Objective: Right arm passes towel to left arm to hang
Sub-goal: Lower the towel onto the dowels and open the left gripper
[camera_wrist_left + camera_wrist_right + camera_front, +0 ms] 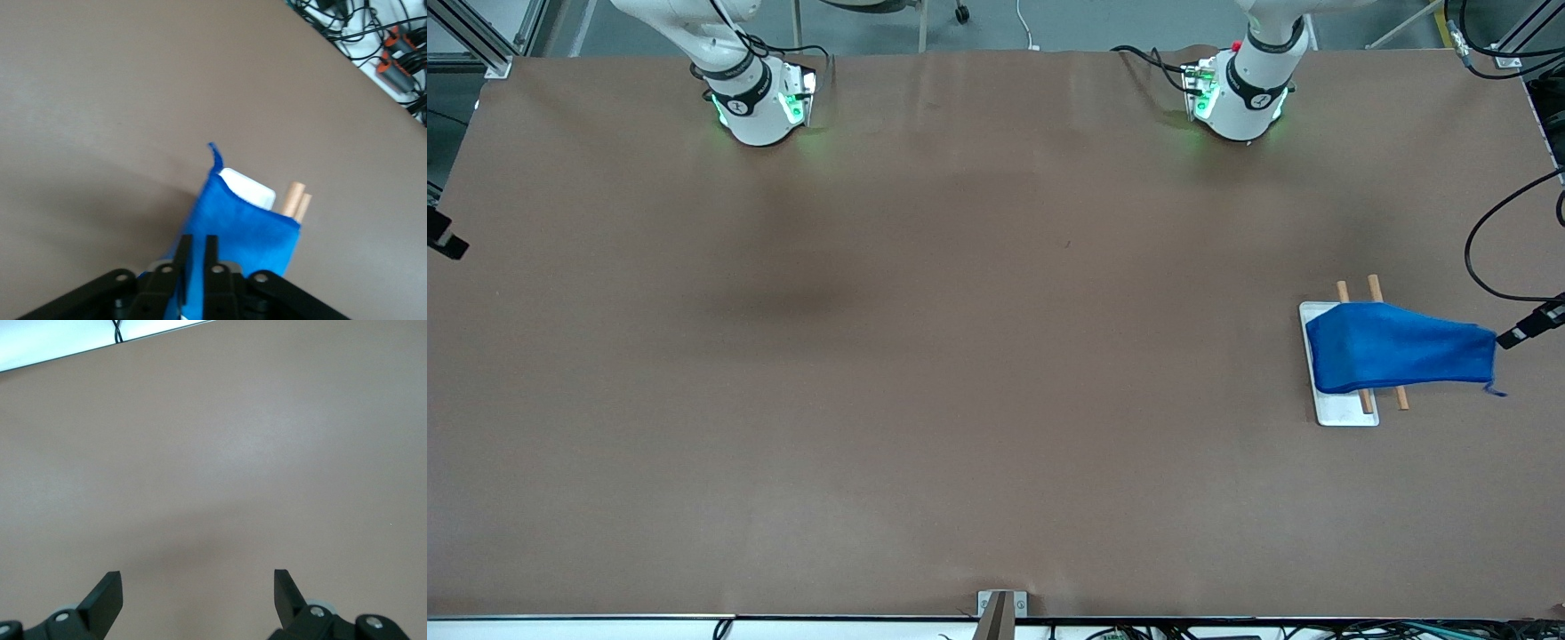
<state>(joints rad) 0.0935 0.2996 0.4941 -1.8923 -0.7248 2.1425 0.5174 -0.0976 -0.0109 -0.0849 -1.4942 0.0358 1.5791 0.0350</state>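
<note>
The blue towel [1396, 347] hangs draped over a small rack, two wooden dowels [1375, 287] on a white base plate [1343, 411], at the left arm's end of the table. Its tag [1496, 389] dangles at the end toward the table edge. In the left wrist view the towel's end is in my left gripper [199, 243]. That gripper's fingers stand a narrow slit apart and grip the cloth. My right gripper [198, 587] is wide open over bare brown table. The left gripper shows in the front view.
The two arm bases [751, 98] [1240, 93] stand along the table's robot side. My left gripper and cables show at the table edge beside the towel. More cables [387, 40] lie off the table past the rack.
</note>
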